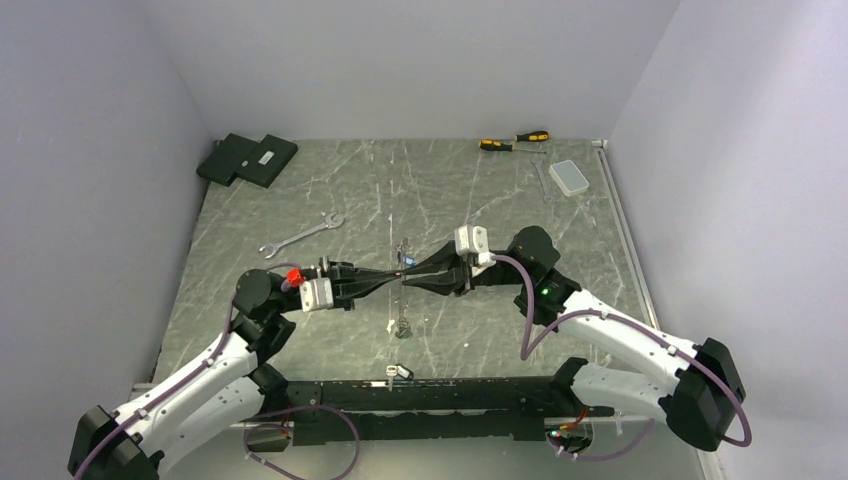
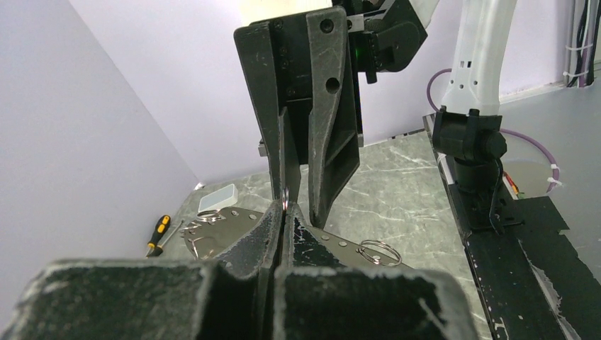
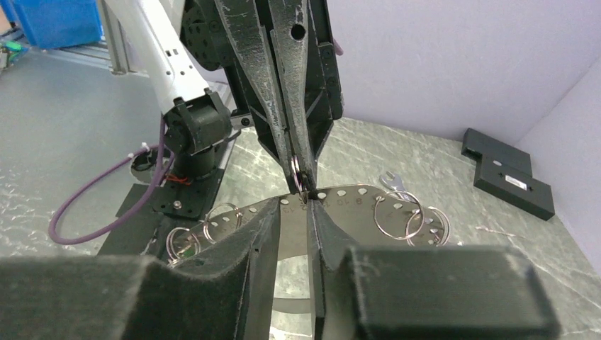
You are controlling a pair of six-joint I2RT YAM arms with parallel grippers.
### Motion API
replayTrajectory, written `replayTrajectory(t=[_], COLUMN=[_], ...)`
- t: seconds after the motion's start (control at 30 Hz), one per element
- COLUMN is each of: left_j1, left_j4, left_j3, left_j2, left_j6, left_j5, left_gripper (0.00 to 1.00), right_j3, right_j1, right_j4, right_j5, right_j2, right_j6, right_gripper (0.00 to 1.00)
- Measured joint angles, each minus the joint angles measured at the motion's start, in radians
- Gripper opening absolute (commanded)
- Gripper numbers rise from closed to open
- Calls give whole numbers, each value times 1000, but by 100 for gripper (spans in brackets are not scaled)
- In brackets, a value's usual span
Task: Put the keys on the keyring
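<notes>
While both arms reach inward tip to tip over the grey marbled table (image 1: 300, 200), the left hand (image 2: 283, 212) pinches a small silver keyring (image 3: 295, 172), the right hand (image 3: 306, 205) slightly parted.

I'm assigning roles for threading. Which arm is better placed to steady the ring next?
Left. The left tool is shut on the small ring, pinched at its tip. The right tool faces it with jaws apart, holding nothing, so it seems freer to work.
</notes>
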Motion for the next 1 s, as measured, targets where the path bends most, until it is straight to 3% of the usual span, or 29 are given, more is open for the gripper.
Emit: replayTrajectory(t=[0.17,0.63,1.0], left_j1=[0,0,0], left_j4=[28,69,97], left_j3=[0,-14,-15], left_j2=[7,13,20], left_j6=[-16,-31,-51], left_j5=[0,-1,-1], left_gripper=[0,0,0], right_j3=[0,0,0], right_j1=[0,-1,-1], right_j4=[17,51,64], right_j5=[0,-3,-1], right_j2=[6,0,-13], right_j6=[9,29,32], right_gripper=[18,27,16])
